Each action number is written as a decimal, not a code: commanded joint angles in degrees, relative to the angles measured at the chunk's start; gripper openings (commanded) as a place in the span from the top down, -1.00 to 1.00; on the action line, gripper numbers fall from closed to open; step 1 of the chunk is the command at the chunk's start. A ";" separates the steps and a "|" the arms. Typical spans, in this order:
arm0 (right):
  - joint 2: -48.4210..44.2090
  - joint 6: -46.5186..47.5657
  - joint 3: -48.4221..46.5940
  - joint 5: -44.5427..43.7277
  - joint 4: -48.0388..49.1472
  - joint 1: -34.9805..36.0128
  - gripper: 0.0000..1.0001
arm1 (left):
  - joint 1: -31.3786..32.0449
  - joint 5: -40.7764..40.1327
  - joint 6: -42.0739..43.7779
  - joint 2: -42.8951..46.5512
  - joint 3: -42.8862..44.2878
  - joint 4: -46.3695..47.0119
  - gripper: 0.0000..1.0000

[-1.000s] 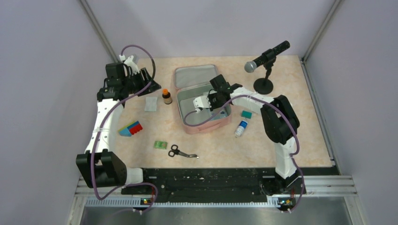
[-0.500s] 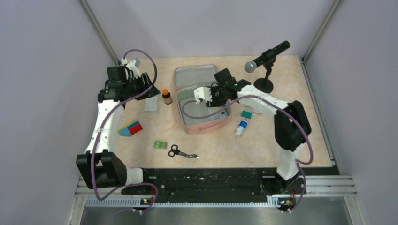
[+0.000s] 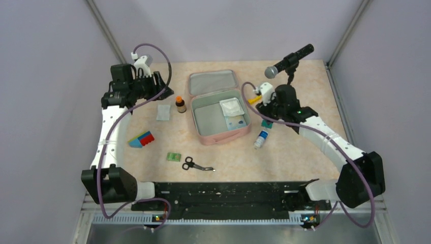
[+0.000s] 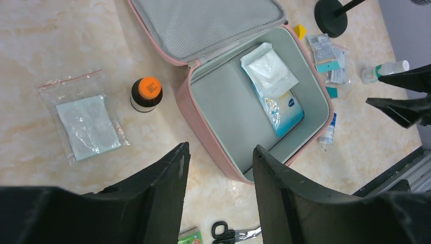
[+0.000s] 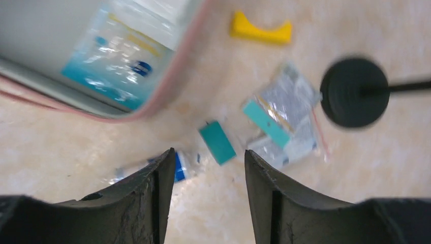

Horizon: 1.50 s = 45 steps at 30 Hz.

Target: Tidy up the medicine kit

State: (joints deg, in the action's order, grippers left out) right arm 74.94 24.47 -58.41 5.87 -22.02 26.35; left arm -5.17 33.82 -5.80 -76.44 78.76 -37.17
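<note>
The pink medicine kit (image 3: 221, 134) lies open mid-table with its lid (image 3: 212, 83) folded back. Inside on the right lie a white gauze packet (image 3: 231, 105) and a blue-and-white wipes pack (image 4: 284, 109). My left gripper (image 4: 219, 152) hangs open and empty high over the table, left of the kit (image 4: 203, 112). My right gripper (image 5: 209, 155) is open and empty, above the table just right of the kit's rim (image 5: 173, 76). A teal box (image 5: 217, 142) and a small blue-labelled bottle (image 5: 180, 165) lie below it.
Left of the kit are a brown bottle with an orange cap (image 4: 146, 94) and a bagged white pad (image 4: 86, 124). Coloured blocks (image 3: 142, 139), a green packet (image 3: 174, 157) and scissors (image 3: 195, 164) lie nearer. A bag with teal strips (image 5: 284, 122), a yellow piece (image 5: 260, 29) and the microphone stand (image 3: 285, 91) are on the right.
My right gripper opened, left the white packet in the kit and drew back to the right, out of the case. The left arm rose and turned slightly.
</note>
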 commanded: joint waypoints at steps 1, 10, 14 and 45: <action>-3.00 -18.43 4.13 -8.26 2.82 -7.38 0.00 | -0.14 2.14 -0.02 -1.21 1.82 1.50 -0.07; 0.40 -22.70 8.80 -18.61 6.76 -10.24 0.12 | -0.10 1.67 -0.92 -1.64 0.06 0.83 -0.04; 3.47 -25.86 8.20 -19.20 6.74 -12.33 -0.03 | -0.10 1.41 -0.82 -1.25 -0.25 1.04 -0.04; 17.68 -29.93 4.39 -11.34 9.52 -19.14 0.85 | -0.09 0.42 -0.31 2.09 -3.06 2.88 -0.04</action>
State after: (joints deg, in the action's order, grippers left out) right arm 96.18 -4.73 -52.93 -6.17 -11.40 7.94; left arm -5.17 33.56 -6.24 -76.31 75.85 -36.73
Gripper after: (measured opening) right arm 0.127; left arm 0.521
